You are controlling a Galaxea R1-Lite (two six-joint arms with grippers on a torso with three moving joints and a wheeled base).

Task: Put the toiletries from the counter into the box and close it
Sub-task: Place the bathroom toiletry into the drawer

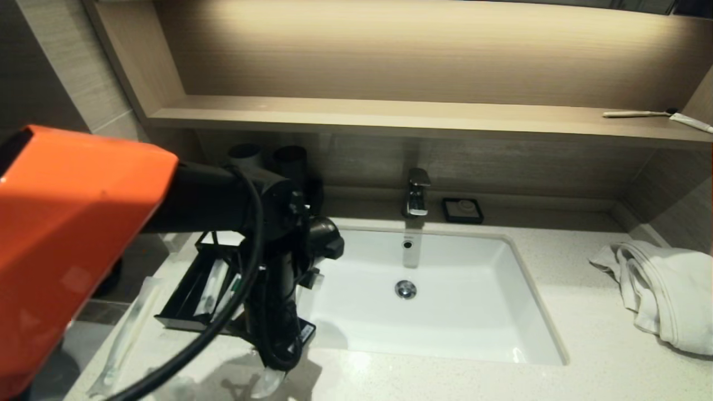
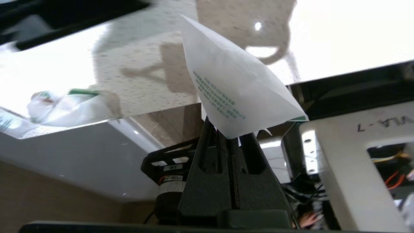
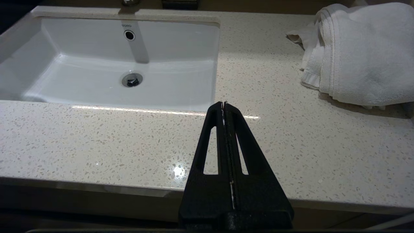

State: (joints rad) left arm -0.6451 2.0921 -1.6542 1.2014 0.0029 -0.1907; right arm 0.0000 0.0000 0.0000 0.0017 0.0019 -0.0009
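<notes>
Sachet (image 2: 233, 94) pinched by one corner in left gripper (image 2: 230, 134), jaws fully closed, just beside box (image 1: 189, 289) w/ drawer open. Carry it steadily over drawer before letting go. Right gripper (image 3: 223, 105) closed, empty, parked.

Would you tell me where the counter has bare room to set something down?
Free: the counter in front of the sink, and the stretch between sink and towel. Crowded: left of the sink, with the open box, the long packet and the left arm.

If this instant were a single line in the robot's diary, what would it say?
left gripper: shut on sachet, lifted off counter | box: drawer open | right gripper: shut, idle beside sink
</notes>
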